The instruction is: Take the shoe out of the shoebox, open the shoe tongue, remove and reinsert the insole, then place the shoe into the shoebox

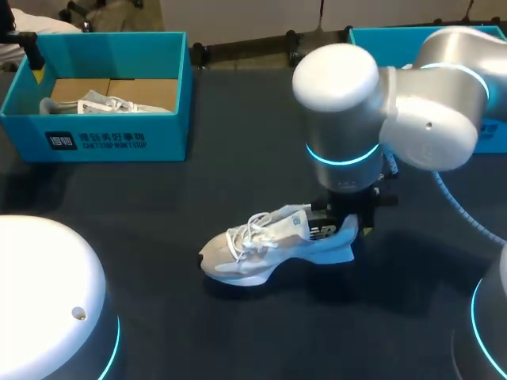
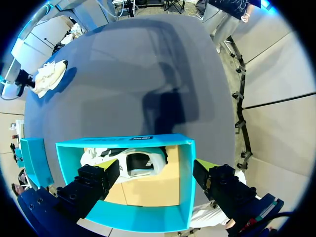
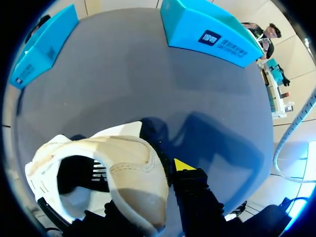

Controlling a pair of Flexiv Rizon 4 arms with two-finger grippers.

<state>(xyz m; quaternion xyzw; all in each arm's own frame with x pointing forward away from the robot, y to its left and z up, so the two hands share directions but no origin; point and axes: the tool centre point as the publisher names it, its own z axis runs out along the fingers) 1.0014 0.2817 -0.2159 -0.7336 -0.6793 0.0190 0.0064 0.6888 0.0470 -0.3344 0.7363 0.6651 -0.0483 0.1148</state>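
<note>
I've got the shoe (image 1: pixel 269 241) out in the open, held by the heel in my right gripper just above the dark worktop (image 1: pixel 238 142), near the middle. It's a pale cream and white sneaker with white laces tied over the tongue and a chunky white sole. Its toe points toward my left side and its heel toward my right. From above the heel I look straight down into its dark opening. The shoebox (image 1: pixel 119 138) sits well apart, at the far left. It's teal and open-topped, with a dark label on its front wall and a brown cardboard floor. A second white shoe (image 1: pixel 107 103) lies inside it.
</note>
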